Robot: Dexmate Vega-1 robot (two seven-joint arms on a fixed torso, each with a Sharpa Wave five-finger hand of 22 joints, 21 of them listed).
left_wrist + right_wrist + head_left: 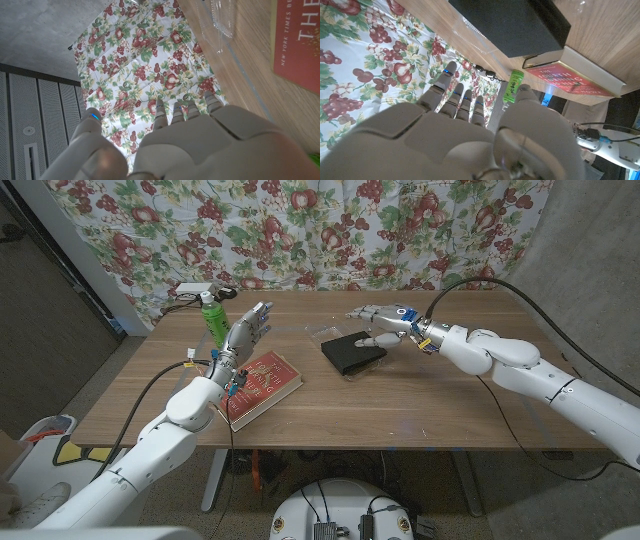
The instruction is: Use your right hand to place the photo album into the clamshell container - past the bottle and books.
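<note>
The wooden table (420,405) carries everything. The red book (266,382) lies by the left hand (247,332), whose fingers are spread and empty, with the green bottle (213,317) beyond. The black photo album (352,352) is seen lying in the clear clamshell container (352,366), so placement looks done. The right hand (385,322) is held beside it, released; only withdrawal seems left.

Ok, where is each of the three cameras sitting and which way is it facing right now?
Head view: fixed on the head, looking down over both arms at the table; left hand, right hand beside the black photo album.
Left wrist view: behind the left hand, facing the floral curtain; red book at the edge.
Right wrist view: behind the right hand, turned; photo album, red book, green bottle.
All views share the red book.
</note>
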